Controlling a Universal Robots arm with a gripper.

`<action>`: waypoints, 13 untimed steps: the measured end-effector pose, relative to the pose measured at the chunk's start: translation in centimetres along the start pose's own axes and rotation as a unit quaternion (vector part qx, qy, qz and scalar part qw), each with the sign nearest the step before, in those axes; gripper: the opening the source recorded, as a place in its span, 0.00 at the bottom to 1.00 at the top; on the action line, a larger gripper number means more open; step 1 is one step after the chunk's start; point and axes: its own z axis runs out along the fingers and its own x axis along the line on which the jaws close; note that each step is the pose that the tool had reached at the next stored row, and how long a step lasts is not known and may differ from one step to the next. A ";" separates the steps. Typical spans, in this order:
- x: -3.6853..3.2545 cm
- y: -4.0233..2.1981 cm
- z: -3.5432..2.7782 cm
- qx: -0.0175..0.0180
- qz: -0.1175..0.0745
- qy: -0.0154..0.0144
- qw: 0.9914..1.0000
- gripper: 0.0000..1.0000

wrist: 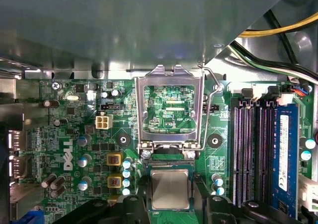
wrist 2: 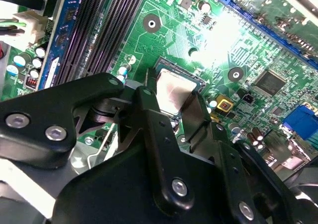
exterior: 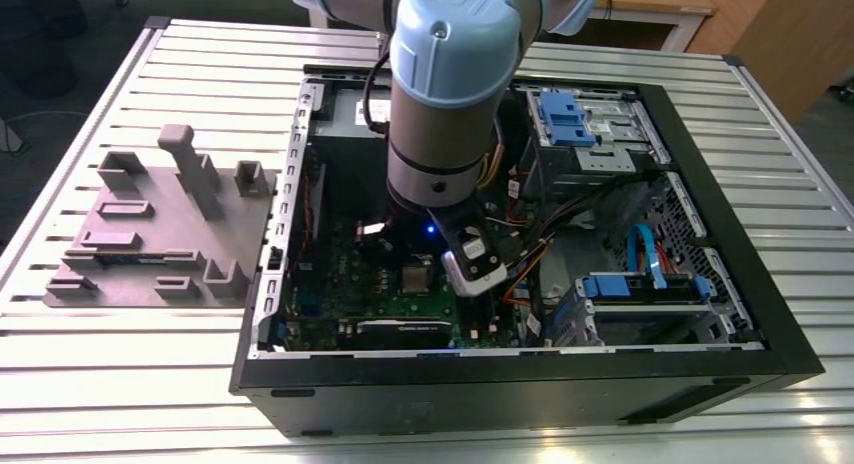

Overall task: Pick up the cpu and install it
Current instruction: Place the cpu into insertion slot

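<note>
Misalignment risk: hand (wrist: pixel 169 196) clamped on the cpu (wrist: pixel 170 186) by its edges over the socket (wrist: pixel 169 163), at nine o'clock from the blue drive bay (exterior: pixel 641 287) in the exterior view; any tilt could bend pins.

Slatted metal table (exterior: pixel 120 384), wooden furniture (exterior: pixel 781 34) behind

The cpu (wrist: pixel 170 184) lies flat over the socket on the green motherboard (wrist: pixel 64 149), clamped on two opposite sides by the gripper (wrist: pixel 170 200). Just beyond it, the metal socket frame (wrist: pixel 169 110) is swung open toward the board edge under a grey box (wrist: pixel 124 25). Black memory slots (wrist: pixel 253 149) run along the neighbouring edge, with a blue module (wrist: pixel 284 149) beside them.
</note>
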 end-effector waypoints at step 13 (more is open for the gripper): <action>0.00 0.00 -0.22 0.000 0.005 0.000 1.000 0.44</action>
